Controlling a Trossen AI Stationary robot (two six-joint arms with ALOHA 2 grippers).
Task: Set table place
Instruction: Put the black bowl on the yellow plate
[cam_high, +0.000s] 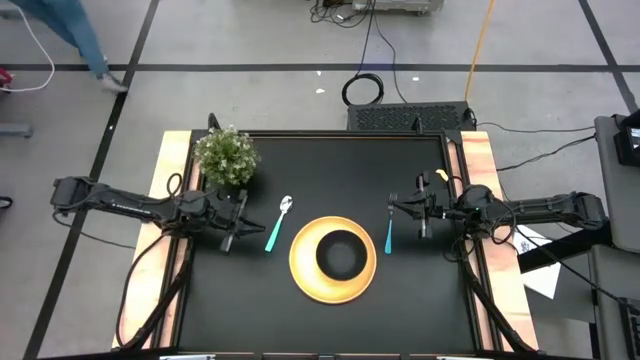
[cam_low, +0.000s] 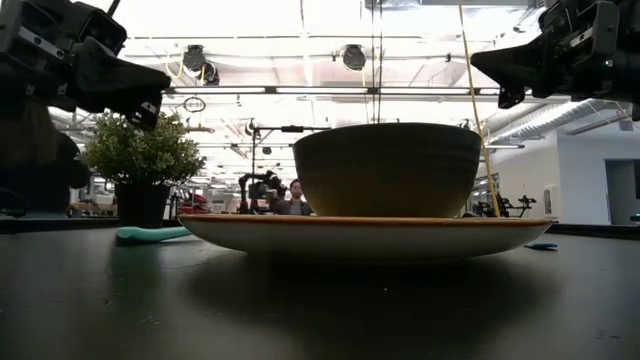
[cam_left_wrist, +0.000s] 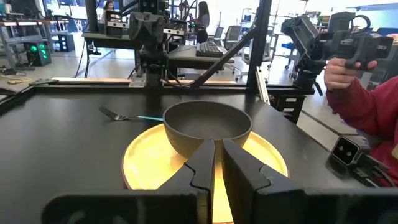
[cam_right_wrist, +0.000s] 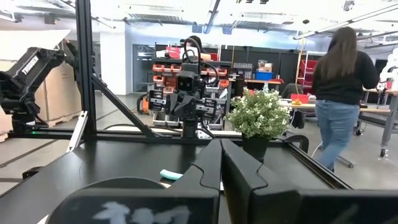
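Observation:
A round yellow plate (cam_high: 305, 275) lies near the middle of the black table (cam_high: 420, 300), and a black bowl (cam_high: 340, 253) stands on it. A teal-handled spoon (cam_high: 278, 224) lies flat on the table left of the plate. A teal-handled fork (cam_high: 389, 228) lies flat to the right of it. My left gripper (cam_high: 243, 222) hovers level left of the spoon, pointing at the bowl (cam_left_wrist: 207, 127). Its fingers are shut but for a thin slit and hold nothing. My right gripper (cam_high: 393, 208) hovers right of the fork, shut and empty (cam_right_wrist: 221, 146).
A small bushy potted plant (cam_high: 227, 156) stands at the far left corner, close behind my left arm. Light wooden strips (cam_high: 160, 230) run along both short sides. Beyond the table a person's red-sleeved arm (cam_left_wrist: 367, 102) holds a device, and another person (cam_right_wrist: 339, 81) stands farther off.

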